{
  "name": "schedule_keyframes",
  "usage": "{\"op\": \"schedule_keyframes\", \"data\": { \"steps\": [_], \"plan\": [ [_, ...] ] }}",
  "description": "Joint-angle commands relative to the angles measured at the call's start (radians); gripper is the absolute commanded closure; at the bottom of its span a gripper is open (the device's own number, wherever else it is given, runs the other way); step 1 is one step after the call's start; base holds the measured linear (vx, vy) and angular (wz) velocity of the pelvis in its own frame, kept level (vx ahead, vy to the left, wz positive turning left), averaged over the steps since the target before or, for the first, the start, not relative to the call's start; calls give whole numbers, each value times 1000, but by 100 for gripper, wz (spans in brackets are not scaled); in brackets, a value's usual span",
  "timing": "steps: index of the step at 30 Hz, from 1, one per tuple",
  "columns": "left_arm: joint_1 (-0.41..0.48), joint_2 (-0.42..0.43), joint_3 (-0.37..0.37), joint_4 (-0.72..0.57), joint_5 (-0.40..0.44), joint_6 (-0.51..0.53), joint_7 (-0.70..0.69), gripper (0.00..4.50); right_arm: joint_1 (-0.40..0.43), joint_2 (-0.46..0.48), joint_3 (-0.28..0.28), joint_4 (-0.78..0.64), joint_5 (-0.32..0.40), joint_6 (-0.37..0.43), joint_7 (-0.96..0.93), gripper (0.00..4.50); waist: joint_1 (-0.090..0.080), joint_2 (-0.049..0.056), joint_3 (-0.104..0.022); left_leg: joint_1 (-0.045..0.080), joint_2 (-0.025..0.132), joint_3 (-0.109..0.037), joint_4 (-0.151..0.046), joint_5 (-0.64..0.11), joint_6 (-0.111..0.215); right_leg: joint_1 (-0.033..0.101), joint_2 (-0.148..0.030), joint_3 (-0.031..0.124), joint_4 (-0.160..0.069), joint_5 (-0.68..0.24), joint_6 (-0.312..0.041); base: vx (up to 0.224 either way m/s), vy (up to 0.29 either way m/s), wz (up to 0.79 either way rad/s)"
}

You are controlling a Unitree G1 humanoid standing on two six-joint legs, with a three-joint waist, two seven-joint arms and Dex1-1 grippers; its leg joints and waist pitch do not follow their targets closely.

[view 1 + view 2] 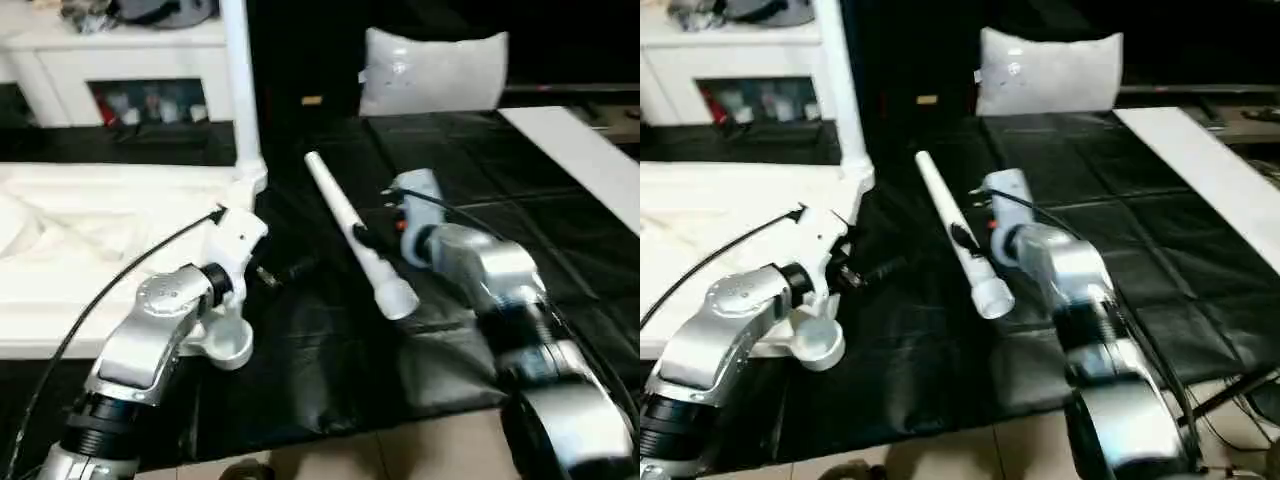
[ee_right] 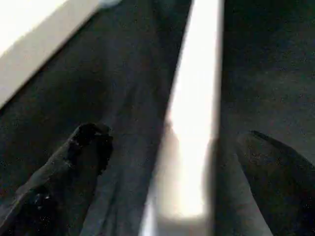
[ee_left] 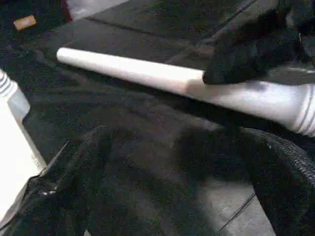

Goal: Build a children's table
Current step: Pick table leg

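The right gripper [image 2: 170, 162] stands wide open astride the loose leg [image 1: 357, 235], which lies on the black mat [image 1: 480, 200] beside the upturned table top [image 1: 90, 250]; the left gripper [image 1: 285, 272] is open too, near its corner. The leg looks light, stiff and smooth, likely to roll, so a grip across its thicker half seems best.

White leg [image 1: 355, 232] on black sheet [image 1: 330, 360]; silver forearms [image 1: 150, 340].

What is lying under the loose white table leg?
The leg lies on a black sheet spread over a work table. The sheet hides the table top beneath it; bare tan floor shows beyond the near edge.
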State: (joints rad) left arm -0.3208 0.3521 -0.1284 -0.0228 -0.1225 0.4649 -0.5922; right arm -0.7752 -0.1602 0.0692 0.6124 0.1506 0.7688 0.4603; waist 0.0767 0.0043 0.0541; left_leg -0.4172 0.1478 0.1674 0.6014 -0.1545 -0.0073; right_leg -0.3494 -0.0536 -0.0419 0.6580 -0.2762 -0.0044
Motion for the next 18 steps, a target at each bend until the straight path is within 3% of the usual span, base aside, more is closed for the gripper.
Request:
{"op": "schedule_keyframes", "data": {
  "steps": [1, 4, 5, 9, 14, 16, 18],
  "plan": [
    [-7, 11, -12, -15, 0, 17, -10, 1, -27, 6, 8, 47, 5, 27, 11, 0, 3, 13, -78, 46, 82, -32, -64, -101, -17, 21, -98, 40, -60, 255, -238, 0, 0, 0],
    [-9, 17, -14, -16, -3, 23, -12, 1, -50, 14, 9, 106, -5, 55, 4, 0, 8, 12, -75, 48, 84, -30, -70, -134, -30, 17, -98, 38, -63, 195, -239, 0, 0, 0],
    [-10, 18, -14, -17, -3, 25, -14, 0, -61, 15, 11, 128, -11, 52, 0, 29, 10, 13, -73, 48, 85, -29, -72, -148, -35, 16, -99, 39, -65, 176, -236, 0, 0, 0],
    [-8, 19, -15, -23, -3, 33, -17, 0, -82, 10, -9, 166, -10, 90, -17, 56, 13, 17, -69, 52, 87, -29, -81, -224, -90, 11, -100, 42, -70, 86, -215, 0, 0, 0],
    [-11, 13, -20, -18, -2, 33, -19, 0, -84, -2, -13, 186, -11, 114, -14, 83, 13, 15, -69, 50, 86, -29, -83, -235, -109, 11, -104, 44, -73, 82, -198, 0, 0, 0],
    [-13, 12, -22, -16, -5, 34, -20, 0, -86, -5, -13, 200, -14, 122, -17, 121, 13, 24, -69, 51, 86, -30, -82, -241, -115, 10, -104, 44, -72, 77, -199, 0, 0, 0],
    [-13, 9, -26, -13, -6, 33, -24, 0, -85, -7, -14, 207, -13, 125, -16, 138, 12, 19, -69, 50, 86, -29, -83, -247, -117, 11, -103, 44, -74, 76, -197, 0, 0, 0]
  ]
}}
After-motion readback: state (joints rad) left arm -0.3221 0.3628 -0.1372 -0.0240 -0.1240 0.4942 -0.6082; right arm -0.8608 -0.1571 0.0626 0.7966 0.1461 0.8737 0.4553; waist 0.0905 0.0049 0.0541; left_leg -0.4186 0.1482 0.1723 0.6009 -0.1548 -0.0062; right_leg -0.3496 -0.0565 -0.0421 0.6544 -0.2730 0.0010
